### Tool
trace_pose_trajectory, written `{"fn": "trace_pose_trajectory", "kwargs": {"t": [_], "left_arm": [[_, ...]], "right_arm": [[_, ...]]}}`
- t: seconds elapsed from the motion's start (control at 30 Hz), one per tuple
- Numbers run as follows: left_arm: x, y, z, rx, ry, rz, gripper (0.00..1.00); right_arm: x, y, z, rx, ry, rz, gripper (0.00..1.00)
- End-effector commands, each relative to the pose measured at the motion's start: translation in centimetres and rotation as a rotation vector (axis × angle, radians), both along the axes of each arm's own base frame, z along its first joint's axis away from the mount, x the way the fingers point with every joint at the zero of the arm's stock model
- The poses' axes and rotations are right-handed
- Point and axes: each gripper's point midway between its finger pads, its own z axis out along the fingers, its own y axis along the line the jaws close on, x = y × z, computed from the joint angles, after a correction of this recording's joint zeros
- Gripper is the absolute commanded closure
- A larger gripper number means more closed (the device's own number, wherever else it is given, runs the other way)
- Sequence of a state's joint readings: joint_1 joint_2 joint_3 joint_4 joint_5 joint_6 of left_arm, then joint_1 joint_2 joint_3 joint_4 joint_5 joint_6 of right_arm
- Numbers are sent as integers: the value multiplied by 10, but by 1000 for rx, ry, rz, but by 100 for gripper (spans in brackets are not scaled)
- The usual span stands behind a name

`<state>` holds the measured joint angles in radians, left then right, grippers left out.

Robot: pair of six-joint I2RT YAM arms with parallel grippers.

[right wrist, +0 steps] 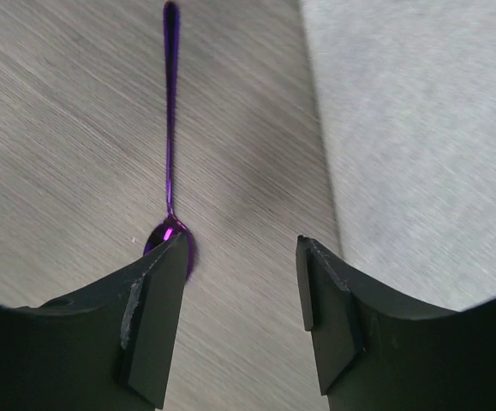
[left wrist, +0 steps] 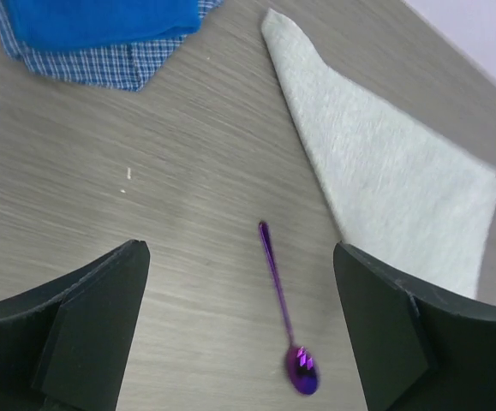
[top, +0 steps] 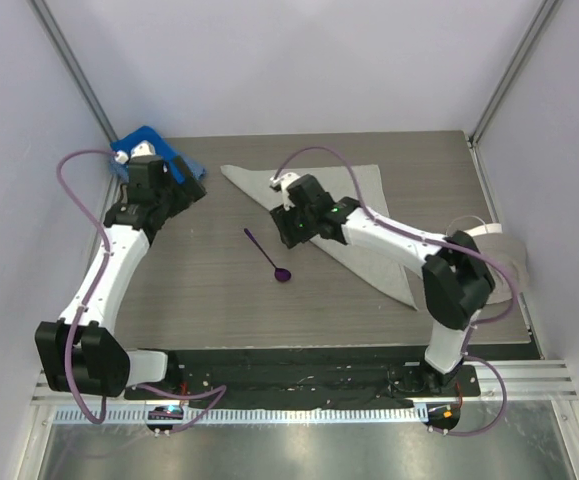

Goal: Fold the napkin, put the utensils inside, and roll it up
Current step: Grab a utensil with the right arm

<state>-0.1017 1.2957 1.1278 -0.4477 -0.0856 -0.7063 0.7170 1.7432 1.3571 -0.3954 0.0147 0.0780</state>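
The light grey napkin (top: 254,178) lies folded into a long triangle at the back right of the table, partly under my right arm. It also shows in the left wrist view (left wrist: 385,171) and the right wrist view (right wrist: 419,128). The purple spoon (top: 267,255) lies on bare table just left of it, head toward me. My right gripper (top: 294,228) is open above the napkin's left edge; in its wrist view (right wrist: 243,257) the left finger hides part of the spoon (right wrist: 170,111) head. My left gripper (top: 186,190) is open and empty, with the spoon (left wrist: 277,282) seen between its fingers.
A bright blue towel (top: 144,140) on a blue checked cloth (top: 195,168) lies at the back left corner under the left wrist; both show in the left wrist view (left wrist: 102,21). A beige rounded object (top: 497,240) with a thin loop lies at the right table edge.
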Motion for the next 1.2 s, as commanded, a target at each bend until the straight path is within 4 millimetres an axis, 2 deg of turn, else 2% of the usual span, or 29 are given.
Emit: {"fn": "trace_pose_trajectory", "kwargs": {"t": [0.0, 0.07, 0.1, 0.13, 0.2, 0.27, 0.3, 0.33, 0.37, 0.57, 0.77, 1.03, 1.13, 1.17], "left_arm": [[-13, 3, 20, 239, 23, -206, 6], [-13, 3, 23, 256, -1, -222, 6], [-13, 4, 19, 260, -1, -222, 6], [-15, 5, 22, 241, -5, -220, 6], [-17, 1, 25, 232, -14, -253, 6], [-22, 2, 30, 244, -26, -256, 6], [-24, 4, 32, 254, -28, -249, 7], [-26, 7, 35, 267, -37, -240, 6], [-29, 10, 42, 280, -60, -228, 6], [-37, 20, 53, 312, -109, -184, 5], [-38, 20, 52, 310, -103, -184, 5], [-38, 19, 51, 305, -102, -186, 5], [-38, 19, 51, 306, -100, -187, 5], [-38, 19, 50, 305, -100, -187, 5]], "right_arm": [[15, 25, -18, -103, -34, 23, 41], [16, 34, -30, -134, -23, 46, 43], [22, 43, -25, -140, -46, 55, 43], [19, 49, -43, -174, -25, 66, 47], [24, 58, -45, -205, -37, 90, 49], [22, 62, -63, -243, -8, 106, 50], [24, 67, -61, -242, -13, 112, 50], [22, 69, -69, -257, -3, 119, 51], [21, 69, -71, -266, 1, 122, 52], [9, 80, -82, -256, 44, 169, 52], [3, 85, -84, -223, 76, 168, 52], [-5, 91, -101, -250, 94, 195, 52], [-4, 89, -106, -274, 94, 197, 57], [-3, 89, -105, -276, 89, 197, 63]]}}
